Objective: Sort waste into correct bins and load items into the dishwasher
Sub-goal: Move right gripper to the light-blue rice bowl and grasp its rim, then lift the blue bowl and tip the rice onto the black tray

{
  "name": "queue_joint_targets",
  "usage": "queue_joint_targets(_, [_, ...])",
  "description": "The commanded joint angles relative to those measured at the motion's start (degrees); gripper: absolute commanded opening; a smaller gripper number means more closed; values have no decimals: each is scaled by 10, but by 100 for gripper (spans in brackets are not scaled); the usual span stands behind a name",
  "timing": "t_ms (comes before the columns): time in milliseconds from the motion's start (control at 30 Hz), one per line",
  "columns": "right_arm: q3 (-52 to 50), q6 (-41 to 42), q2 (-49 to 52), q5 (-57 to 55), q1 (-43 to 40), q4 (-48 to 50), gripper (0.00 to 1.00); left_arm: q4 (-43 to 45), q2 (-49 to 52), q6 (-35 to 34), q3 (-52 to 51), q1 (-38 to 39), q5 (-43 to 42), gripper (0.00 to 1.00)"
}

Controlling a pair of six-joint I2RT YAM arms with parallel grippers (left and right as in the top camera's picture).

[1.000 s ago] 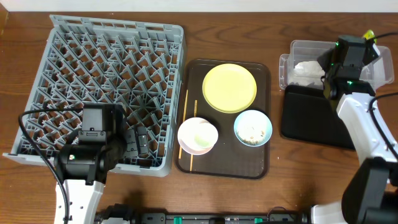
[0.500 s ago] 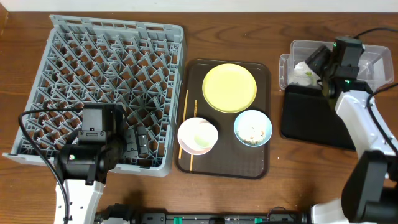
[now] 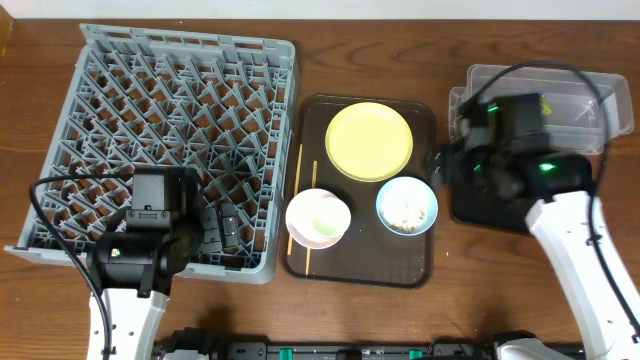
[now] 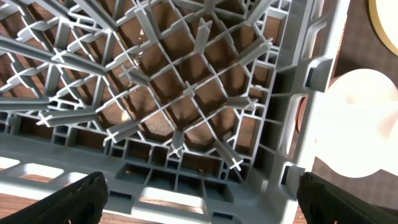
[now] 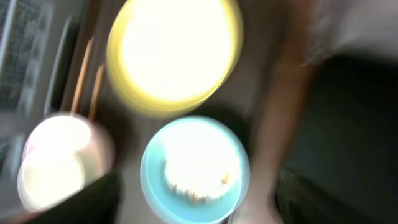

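Note:
The grey dishwasher rack [image 3: 180, 130] fills the left side. On the brown serving tray [image 3: 425, 265] lie a yellow plate [image 3: 370, 140], a light blue bowl [image 3: 407, 205] holding beige crumbs [image 5: 196, 171], a white-pinkish bowl [image 3: 318, 218] and wooden chopsticks [image 3: 296, 200]. A clear tub [image 3: 570, 95] and a black tray [image 3: 480, 205] stand at the right. My right gripper [image 3: 443, 165] hovers open between the black tray and the brown tray, and in its blurred wrist view the gripper [image 5: 199, 208] is empty above the blue bowl [image 5: 194, 168]. My left gripper [image 4: 202, 205] is open over the rack's front edge [image 4: 186, 186].
The right arm [image 3: 520, 160] covers part of the clear tub and the black tray, so the tub's contents are mostly hidden. Bare wooden table [image 3: 450, 300] shows in front of the trays. The left arm's body [image 3: 140, 250] stands at the rack's front corner.
My right gripper opened over the clear tub, then swung left and down to the gap beside the brown tray. The left arm has stayed still.

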State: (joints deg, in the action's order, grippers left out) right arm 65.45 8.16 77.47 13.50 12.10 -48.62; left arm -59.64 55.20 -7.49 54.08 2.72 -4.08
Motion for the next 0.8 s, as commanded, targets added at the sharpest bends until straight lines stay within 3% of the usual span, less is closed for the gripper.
queue_joint_targets(0, [-7,-44,7,-5,63,-20,66,-1,-1,-1,11,-2,5,98])
queue_joint_targets(133, [-45,-44,22,-58,139,-9,44,-1,-1,-1,11,-2,5,98])
queue_joint_targets(533, [-171,-5,70,-67,217,112,44,-6,-1,-1,11,-2,5,98])
queue_joint_targets(767, [-187,30,111,-90,222,163,27,-5,-1,-1,11,-2,5,98])
